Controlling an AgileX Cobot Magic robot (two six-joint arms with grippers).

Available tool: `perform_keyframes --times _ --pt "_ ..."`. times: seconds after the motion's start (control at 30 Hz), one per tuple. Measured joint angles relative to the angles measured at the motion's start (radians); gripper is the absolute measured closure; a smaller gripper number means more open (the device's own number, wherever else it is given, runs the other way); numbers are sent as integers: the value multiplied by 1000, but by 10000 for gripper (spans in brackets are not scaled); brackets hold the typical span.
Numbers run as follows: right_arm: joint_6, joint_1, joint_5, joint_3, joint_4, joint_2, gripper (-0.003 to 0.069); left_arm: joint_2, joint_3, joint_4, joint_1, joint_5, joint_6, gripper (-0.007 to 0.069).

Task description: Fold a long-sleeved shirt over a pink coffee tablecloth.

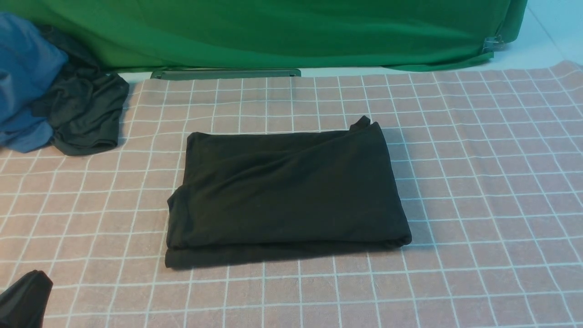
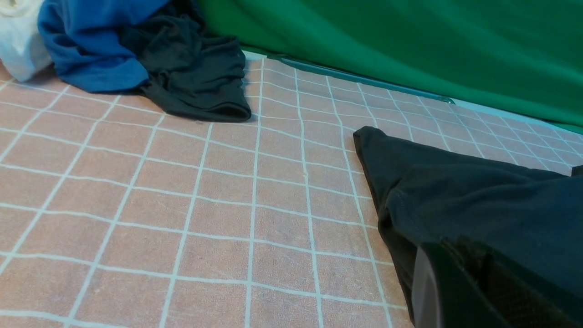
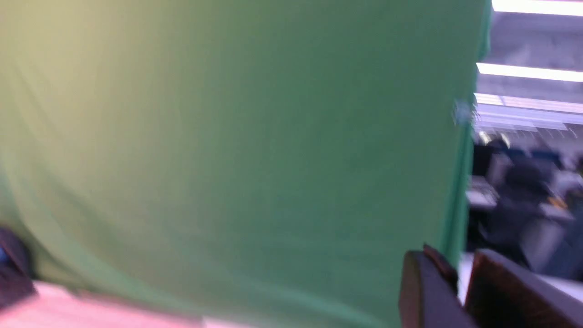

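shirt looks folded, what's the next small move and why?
Probably just pull both arms clear and stop. The long-sleeved shirt lies as a compact folded rectangle on the pink coffee tablecloth, neither gripper holds it, and only the left gripper shows at the near edge, beside the shirt.

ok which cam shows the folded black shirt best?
Front view: the whole long-sleeved shirt shows as a folded rectangle lying on the pink grid tablecloth, all edges visible. The left wrist view catches only one end of it, partly behind the gripper. The blurred right wrist view shows none of it, mostly the green backdrop.
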Motion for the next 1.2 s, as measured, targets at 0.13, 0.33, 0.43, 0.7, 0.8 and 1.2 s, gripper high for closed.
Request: perform_keyframes --times 0.13,0.33,0.43,0.7,0.8,1.2 --pt "-17 -114 7 150 0 2 467 0 0 0 0 0 0 611" --pt "-33 -231 12 428 -6 3 457 0 0 0 0 1 0 611" --pt "-32 -239 22 448 -6 3 445 -1 0 0 0 3 0 611" --pt "-30 -191 21 448 -6 3 423 -1 0 0 0 3 0 611" --pt "-30 -189 21 448 -6 3 423 -1 0 1 0 3 0 611" --pt "-30 -189 21 448 -7 3 422 -1 0 1 0 3 0 611"
